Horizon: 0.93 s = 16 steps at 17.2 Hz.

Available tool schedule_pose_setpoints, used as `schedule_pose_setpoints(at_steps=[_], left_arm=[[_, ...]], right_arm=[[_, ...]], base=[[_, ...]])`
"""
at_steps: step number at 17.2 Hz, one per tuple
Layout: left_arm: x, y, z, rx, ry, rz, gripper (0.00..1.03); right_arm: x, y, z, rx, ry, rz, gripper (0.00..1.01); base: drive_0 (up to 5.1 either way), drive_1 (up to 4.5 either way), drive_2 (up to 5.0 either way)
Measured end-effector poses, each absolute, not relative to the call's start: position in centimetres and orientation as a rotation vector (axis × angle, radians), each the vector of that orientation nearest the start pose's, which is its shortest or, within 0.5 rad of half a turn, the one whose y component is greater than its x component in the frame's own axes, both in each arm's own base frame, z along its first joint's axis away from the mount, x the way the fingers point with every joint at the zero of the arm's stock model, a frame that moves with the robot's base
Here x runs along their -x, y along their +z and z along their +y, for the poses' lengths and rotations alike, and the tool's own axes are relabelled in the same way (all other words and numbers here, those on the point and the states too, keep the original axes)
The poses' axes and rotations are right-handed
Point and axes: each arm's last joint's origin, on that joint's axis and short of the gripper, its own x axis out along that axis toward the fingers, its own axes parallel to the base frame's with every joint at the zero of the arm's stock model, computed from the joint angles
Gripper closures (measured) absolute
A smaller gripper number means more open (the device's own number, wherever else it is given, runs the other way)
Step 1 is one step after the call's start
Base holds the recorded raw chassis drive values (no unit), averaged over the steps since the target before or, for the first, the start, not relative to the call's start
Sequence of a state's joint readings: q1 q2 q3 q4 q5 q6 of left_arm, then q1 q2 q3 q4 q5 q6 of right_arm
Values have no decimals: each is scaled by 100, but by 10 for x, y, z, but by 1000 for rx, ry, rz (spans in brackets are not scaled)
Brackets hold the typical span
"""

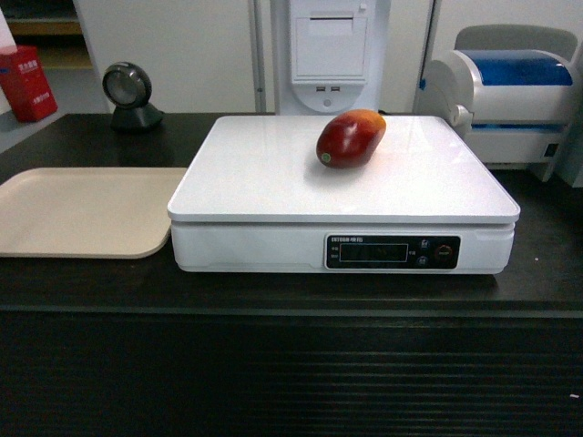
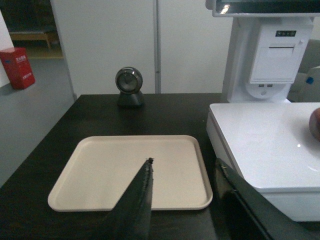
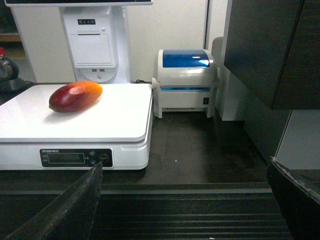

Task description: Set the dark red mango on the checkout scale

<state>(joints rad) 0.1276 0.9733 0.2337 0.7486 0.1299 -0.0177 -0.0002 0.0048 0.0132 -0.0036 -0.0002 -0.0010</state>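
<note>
Placement is judged complete, since the dark red mango (image 1: 351, 137) is rested on the scale (image 1: 273, 173) and both grippers, left gripper (image 2: 187, 200) partly closed and right gripper (image 3: 185, 200) spread, are empty, clear.

The dark red mango (image 1: 351, 138) had smooth, glossy skin, the scale (image 1: 273, 182) wore a glossy white plastic platter that mirrored the light, the beige tray (image 1: 82, 214) looked matt plastic, and the checkout (image 1: 291, 373) showed a dull black top over a ribbed front.
</note>
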Motion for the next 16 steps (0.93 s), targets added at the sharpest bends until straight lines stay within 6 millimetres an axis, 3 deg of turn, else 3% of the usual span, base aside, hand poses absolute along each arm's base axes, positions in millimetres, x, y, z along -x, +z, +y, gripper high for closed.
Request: schedule_pose_setpoints(at_steps=[3,4,6,11,16], left_arm=[[-169,188,13,19,-1,12,98],[-164,187,11,16,3,3,101],[-155,182,-1,14,-18,8,101],[-138,173,0,13,3,-7,101],[-134,166,0,11,2,9,101]], right_arm=[[-97,167,0,1,0,-5,3],[-97,167,0,1,0,-5,3],[-97,167,0,1,0,-5,3],[-97,167,0,1,0,-5,3],[-97,167,0,1,0,-5,3]], base=[[0,0,0],[0,0,0],[0,0,0],[0,0,0],[0,0,0]])
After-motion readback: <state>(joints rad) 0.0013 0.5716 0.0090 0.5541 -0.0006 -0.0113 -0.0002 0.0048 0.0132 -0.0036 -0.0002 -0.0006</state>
